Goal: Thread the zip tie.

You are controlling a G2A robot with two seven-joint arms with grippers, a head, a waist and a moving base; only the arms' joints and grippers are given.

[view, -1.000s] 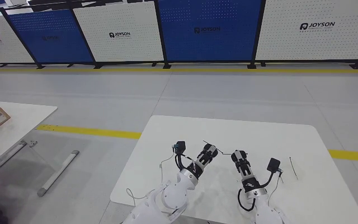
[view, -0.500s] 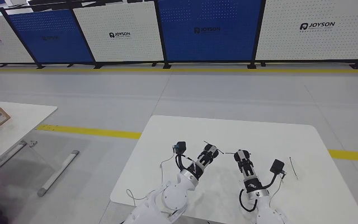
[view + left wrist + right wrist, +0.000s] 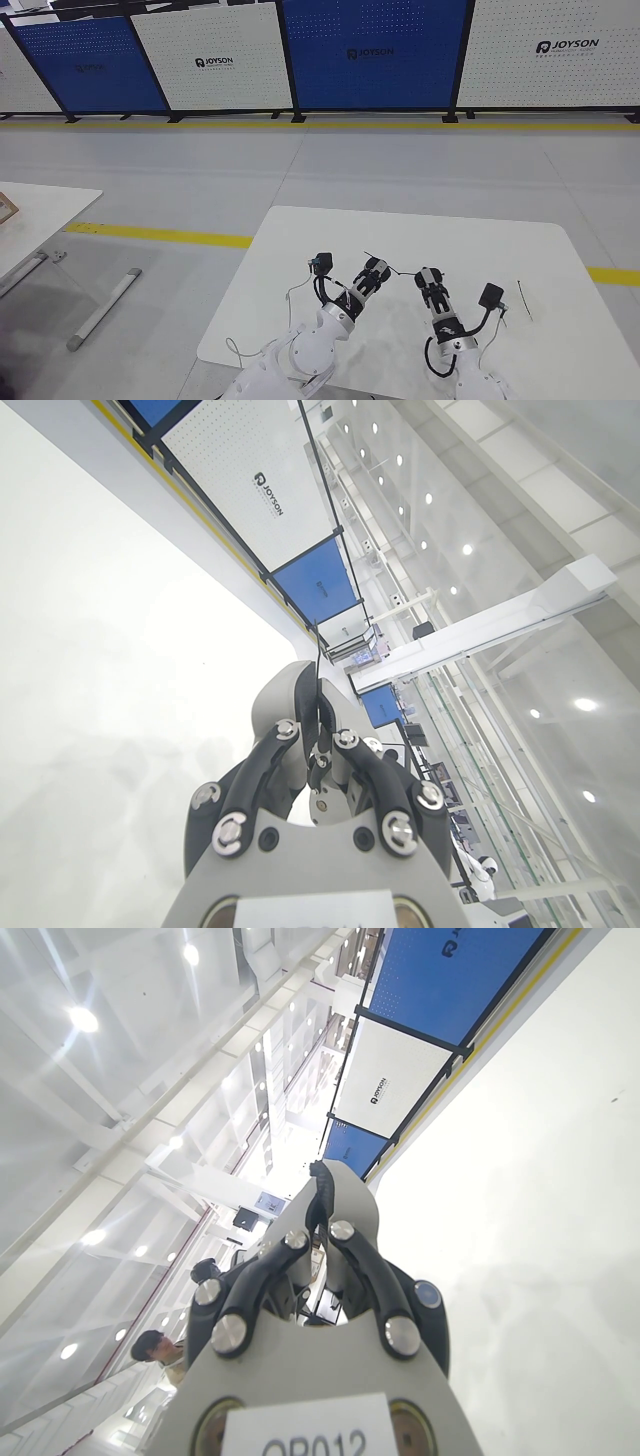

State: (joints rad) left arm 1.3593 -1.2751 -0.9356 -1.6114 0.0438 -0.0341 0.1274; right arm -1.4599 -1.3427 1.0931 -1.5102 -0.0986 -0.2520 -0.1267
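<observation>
My right claw [image 3: 428, 279] has edged back toward the left claw [image 3: 374, 268]. The left is clamped shut on the zip tie [image 3: 317, 647]. The right, also shut, holds a second one. Above the worktop [image 3: 300, 300] the ends nearly meet, so I judge threading is close.

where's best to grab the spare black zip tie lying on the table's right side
Probably mid-length, from straight above, pinching across its width: the thin black plastic zip tie lies flat and straight on the white table.
</observation>
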